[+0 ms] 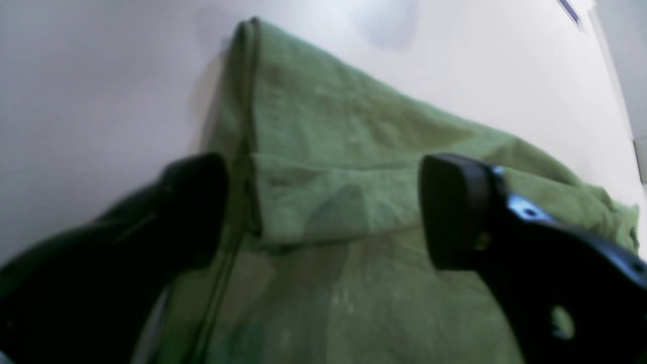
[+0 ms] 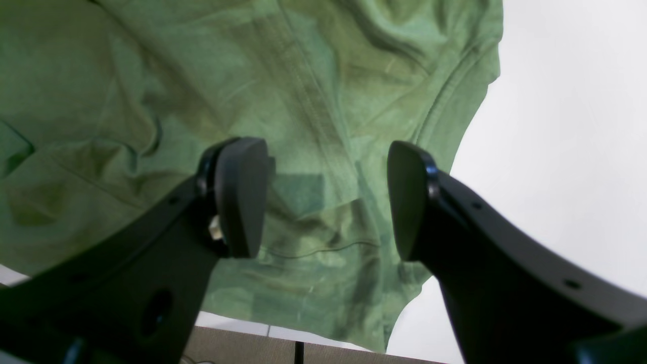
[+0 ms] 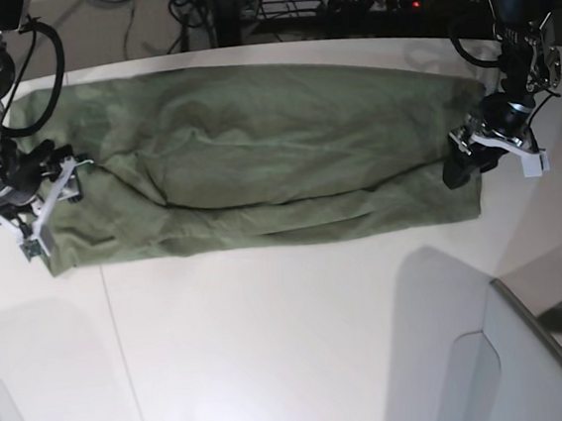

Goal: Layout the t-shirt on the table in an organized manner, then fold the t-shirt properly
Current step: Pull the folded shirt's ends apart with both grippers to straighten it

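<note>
Two hands of mine, left hand and right hand, sit low and open, seemingly gripping nothing, over opposite ends of the t-shirt stretched across the white surface.

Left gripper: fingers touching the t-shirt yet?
Cannot tell. In the left wrist view the left gripper stands open over the t-shirt, fingers straddling a fold, but blur hides any contact or gap. The base view is too coarse.
</note>
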